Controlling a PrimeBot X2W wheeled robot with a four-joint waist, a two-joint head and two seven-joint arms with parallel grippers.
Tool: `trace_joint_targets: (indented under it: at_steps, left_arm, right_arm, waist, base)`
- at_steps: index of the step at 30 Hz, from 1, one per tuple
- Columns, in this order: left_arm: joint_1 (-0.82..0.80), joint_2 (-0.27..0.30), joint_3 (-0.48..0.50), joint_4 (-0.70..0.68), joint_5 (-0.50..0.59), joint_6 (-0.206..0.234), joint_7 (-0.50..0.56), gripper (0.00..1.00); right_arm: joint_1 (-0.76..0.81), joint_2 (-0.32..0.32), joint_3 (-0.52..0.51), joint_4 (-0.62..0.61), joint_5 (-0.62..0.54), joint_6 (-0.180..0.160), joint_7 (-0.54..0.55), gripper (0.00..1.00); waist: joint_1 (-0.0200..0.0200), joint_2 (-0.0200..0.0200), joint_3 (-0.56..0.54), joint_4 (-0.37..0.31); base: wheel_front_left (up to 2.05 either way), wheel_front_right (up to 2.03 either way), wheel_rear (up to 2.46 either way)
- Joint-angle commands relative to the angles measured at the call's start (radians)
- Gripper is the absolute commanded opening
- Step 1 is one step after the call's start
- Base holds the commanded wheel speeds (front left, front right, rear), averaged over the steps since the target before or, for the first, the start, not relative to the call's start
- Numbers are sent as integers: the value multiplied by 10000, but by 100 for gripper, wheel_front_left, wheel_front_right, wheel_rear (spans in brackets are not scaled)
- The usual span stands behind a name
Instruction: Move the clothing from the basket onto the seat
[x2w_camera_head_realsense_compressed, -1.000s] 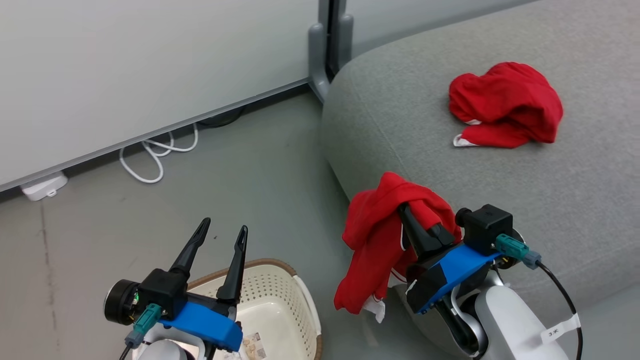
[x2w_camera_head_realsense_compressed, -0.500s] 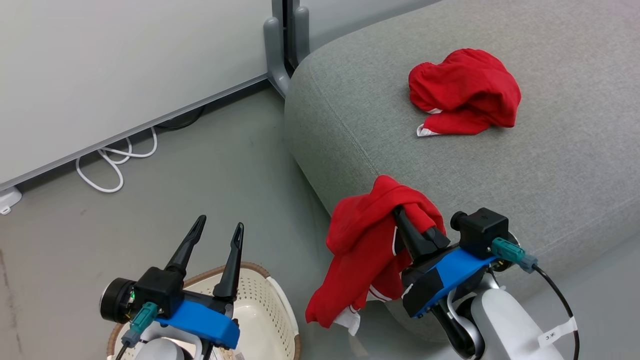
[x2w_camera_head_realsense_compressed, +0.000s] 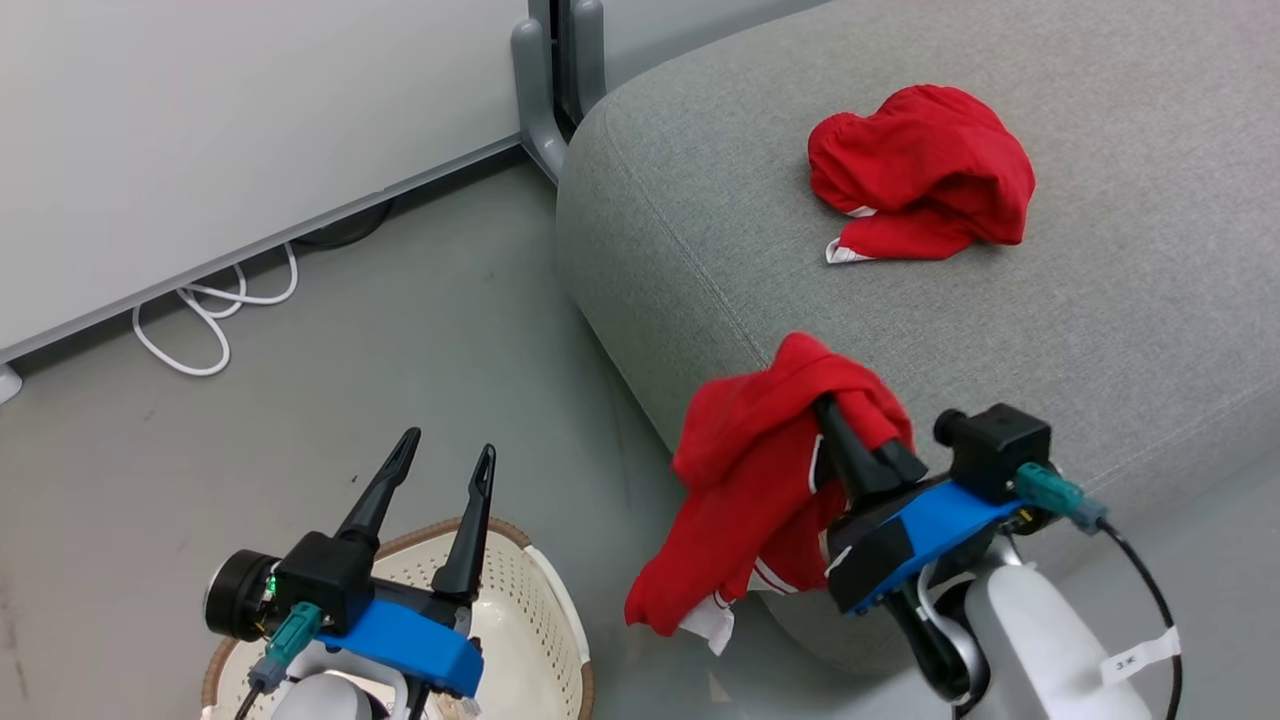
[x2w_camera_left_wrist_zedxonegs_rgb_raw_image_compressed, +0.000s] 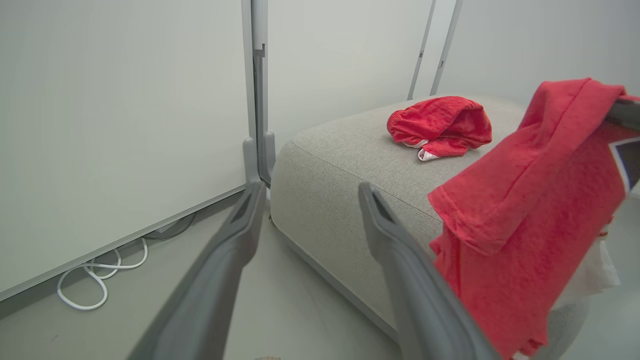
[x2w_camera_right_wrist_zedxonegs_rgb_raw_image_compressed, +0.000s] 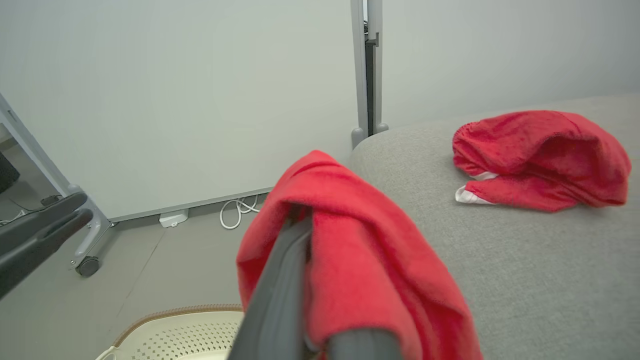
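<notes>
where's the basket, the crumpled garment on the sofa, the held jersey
laundry basket (x2w_camera_head_realsense_compressed: 525, 600): head view, perforated inner wall
crumpled red garment (x2w_camera_head_realsense_compressed: 925, 165): head view, middle of the heap
held red jersey (x2w_camera_head_realsense_compressed: 750, 470): head view, hanging fabric

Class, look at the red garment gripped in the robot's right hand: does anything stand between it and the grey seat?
Nothing visible does. The held garment hangs from the shut right hand at the near edge of the seat, with bare cushion just beyond. The other red garment lies farther back, out of the way.

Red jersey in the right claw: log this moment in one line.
right claw shut on held jersey, at sofa edge | left claw open by basket | other jersey on sofa
</notes>
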Motion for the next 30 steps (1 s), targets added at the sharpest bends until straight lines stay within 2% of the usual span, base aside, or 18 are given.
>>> trace_joint_targets:
  at_steps: [1,7,15,22,23,24,29,30]
  left_arm:
    - [-203,83,15,-80,0,-5,-26,100]
    - [-443,281,-56,-258,99,-6,-26,100]
    - [-1214,842,-399,-699,228,-5,-26,100]
    - [-1969,1326,-569,-1277,428,-6,10,100]
    - [-1969,1326,-569,-1277,428,-6,10,100]
    - [-2148,1421,-596,-1502,458,-6,55,100]
    - [-2436,1596,-657,-1935,546,-6,189,100]
    - [-2526,1689,-664,-2185,610,1,238,100]
  right_arm:
    - [-218,-9,-183,-7,-27,5,-94,0]
    - [-1274,-12,-1289,-13,-498,5,13,0]
    - [-3753,-70,-3129,-110,-1020,5,524,0]
    - [-6332,-913,-4763,-83,-840,5,1023,0]
    - [-6332,-913,-4763,-83,-840,5,1023,0]
    - [-7020,-1261,-5292,-46,-974,5,1066,0]
    - [-8167,-2000,-6240,186,-1372,5,1147,0]
    - [-8655,-2350,-6792,351,-1567,3,1171,0]
  waist:
    - [0,0,91,44]
    - [0,0,671,140]
    - [0,0,2217,428]
    - [0,0,3614,656]
    - [0,0,3614,656]
    - [0,0,3962,726]
    - [0,0,4536,890]
    - [0,0,4782,950]
  base:
    - [0,0,0]
    - [0,0,0]
    - [0,0,0]
    - [0,0,0]
    - [0,0,0]
    - [0,0,0]
    - [0,0,0]
    - [0,0,0]
